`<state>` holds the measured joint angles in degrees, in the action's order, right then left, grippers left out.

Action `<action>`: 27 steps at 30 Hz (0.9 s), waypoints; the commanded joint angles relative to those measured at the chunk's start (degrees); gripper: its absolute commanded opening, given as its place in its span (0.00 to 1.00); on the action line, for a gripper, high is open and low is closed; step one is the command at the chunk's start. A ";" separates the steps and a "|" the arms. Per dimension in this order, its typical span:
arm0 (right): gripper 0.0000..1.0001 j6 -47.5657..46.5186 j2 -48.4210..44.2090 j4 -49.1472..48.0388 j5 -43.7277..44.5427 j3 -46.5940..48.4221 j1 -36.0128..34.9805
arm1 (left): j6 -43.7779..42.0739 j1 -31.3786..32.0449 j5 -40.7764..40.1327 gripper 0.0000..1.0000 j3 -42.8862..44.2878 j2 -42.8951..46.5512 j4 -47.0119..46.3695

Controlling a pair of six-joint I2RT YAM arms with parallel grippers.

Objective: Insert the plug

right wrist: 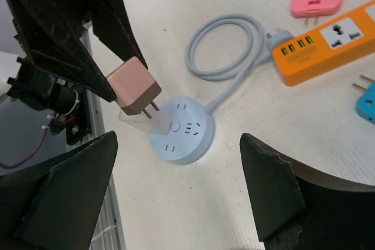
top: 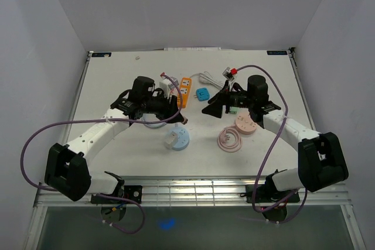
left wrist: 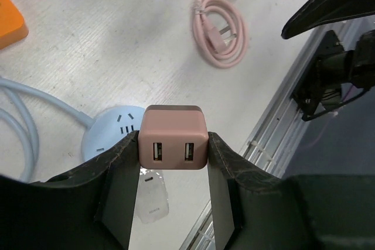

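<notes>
Two end effectors are in view: my left end effector (left wrist: 173, 150) is clenched on the rose-pink plug (right wrist: 133, 86), held tilted above the counter (right wrist: 234, 203), its prongs pointing past the round blue socket (right wrist: 183, 132), toward the counter near the coiled pink cable. My right end effector (top: 211, 108) is released, fingers spread wide, holding nothing, hovering near that socket

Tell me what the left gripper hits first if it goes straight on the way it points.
Probably the counter near the coiled pink cable, well past the round blue socket; the prongs of the pink charger held in the left gripper would touch first. Depth is unclear.
</notes>
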<state>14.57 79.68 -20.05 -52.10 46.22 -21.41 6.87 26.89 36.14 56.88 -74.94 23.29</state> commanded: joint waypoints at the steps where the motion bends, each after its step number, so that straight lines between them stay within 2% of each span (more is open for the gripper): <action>1: 0.90 1.78 -2.07 -3.24 10.24 -2.18 0.75 | -0.37 1.40 -9.76 0.00 3.49 -0.38 3.78; 9: 0.90 2.13 -7.60 -3.15 22.11 -9.64 3.21 | -2.65 7.55 -20.31 0.00 7.45 -6.18 9.67; 18: 0.90 5.64 -10.68 -6.57 27.22 -14.66 5.85 | 0.16 10.72 -27.61 0.00 10.53 -8.47 13.80; 27: 0.90 7.05 -10.94 -8.25 26.78 -15.98 7.70 | 0.77 11.69 -25.95 0.00 9.56 -9.09 14.68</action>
<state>20.84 69.82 -24.71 -26.20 30.81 -14.11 6.63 38.13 10.04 65.01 -85.34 37.45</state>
